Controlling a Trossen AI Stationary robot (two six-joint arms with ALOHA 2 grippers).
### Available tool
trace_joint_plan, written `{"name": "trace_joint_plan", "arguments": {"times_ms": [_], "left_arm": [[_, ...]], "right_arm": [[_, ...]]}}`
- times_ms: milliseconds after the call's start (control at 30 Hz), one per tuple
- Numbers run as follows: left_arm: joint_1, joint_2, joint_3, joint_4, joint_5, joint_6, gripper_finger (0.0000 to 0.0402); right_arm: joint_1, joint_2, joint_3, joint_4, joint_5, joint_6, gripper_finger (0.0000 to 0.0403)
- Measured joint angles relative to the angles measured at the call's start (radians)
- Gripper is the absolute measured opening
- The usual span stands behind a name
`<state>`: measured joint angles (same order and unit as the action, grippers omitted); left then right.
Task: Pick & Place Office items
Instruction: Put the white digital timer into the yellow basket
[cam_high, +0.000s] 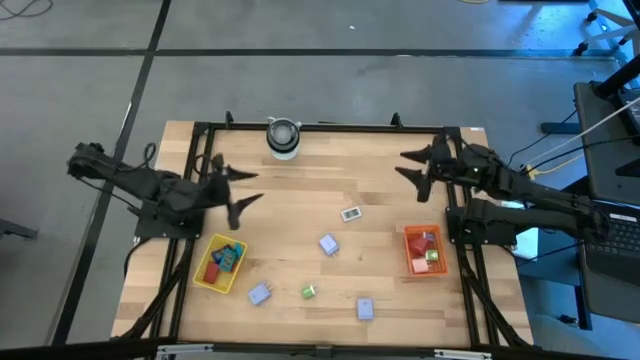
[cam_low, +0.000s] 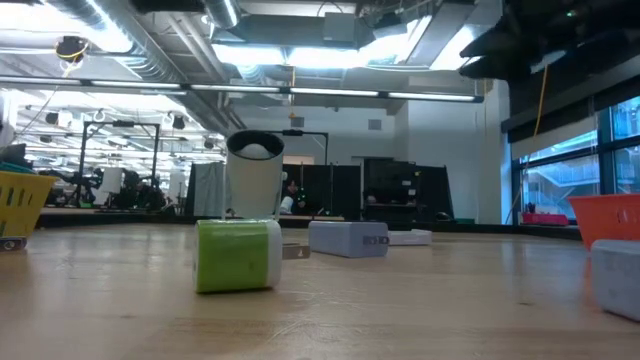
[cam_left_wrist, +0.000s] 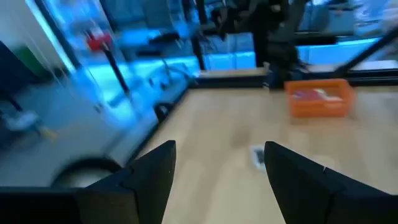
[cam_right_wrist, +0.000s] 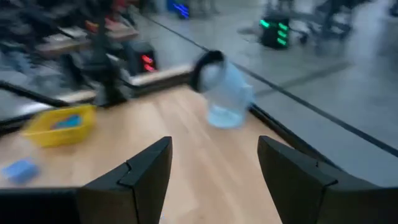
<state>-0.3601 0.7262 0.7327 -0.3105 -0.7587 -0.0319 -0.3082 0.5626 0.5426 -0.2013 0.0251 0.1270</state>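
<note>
The sorting looks partly done — several small blocks already sit in the yellow tray (cam_high: 203, 276) and the red tray (cam_high: 410, 262). Five office items remain loose on the table (cam_high: 300, 200): a pale packet (cam_high: 350, 213), three lavender blocks (cam_high: 328, 244) and a green block (cam_high: 309, 291). The left gripper (cam_high: 238, 186) and right gripper (cam_high: 416, 168) hover empty at the table's sides — jaws spread.

On the worktop (cam_high: 380, 190), a cylinder (cam_high: 283, 137) stands at the far edge, one tray (cam_high: 203, 276) holding blocks sits near-left and another tray (cam_high: 410, 250) sits right. Between the trays five loose items lie scattered, one packet (cam_high: 350, 214) farthest, one block (cam_high: 365, 309) nearest. The left pincer (cam_high: 236, 190) hangs over the left side, the right pincer (cam_high: 414, 171) over the far right, both spread wide.
</note>
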Motion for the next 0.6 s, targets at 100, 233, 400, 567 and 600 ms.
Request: {"name": "trace_joint_plan", "arguments": {"times_ms": [100,233,400,567,600], "left_arm": [[0.105,0.035,-0.050,0.179,0.123,0.102,0.0239],[0.247,0.063,-0.114,0.329,0.222,0.149,0.0239],[0.431,0.075,-0.231,0.531,0.342,0.089,0.0239],[0.568,0.072,-0.348,0.723,0.539,0.035,0.0239],[0.587,0.071,-0.363,0.751,0.560,0.026,0.0239]], "right_arm": [[0.000,0.061,0.081,-0.129,0.047,-0.024,0.0240],[0.000,0.160,0.218,-0.297,-0.056,-0.122,0.0240],[0.000,0.297,0.341,-0.447,-0.211,-0.227,0.0240],[-0.010,0.416,0.374,-0.482,-0.229,-0.265,0.0240],[-0.014,0.438,0.374,-0.484,-0.232,-0.273,0.0240]]}}
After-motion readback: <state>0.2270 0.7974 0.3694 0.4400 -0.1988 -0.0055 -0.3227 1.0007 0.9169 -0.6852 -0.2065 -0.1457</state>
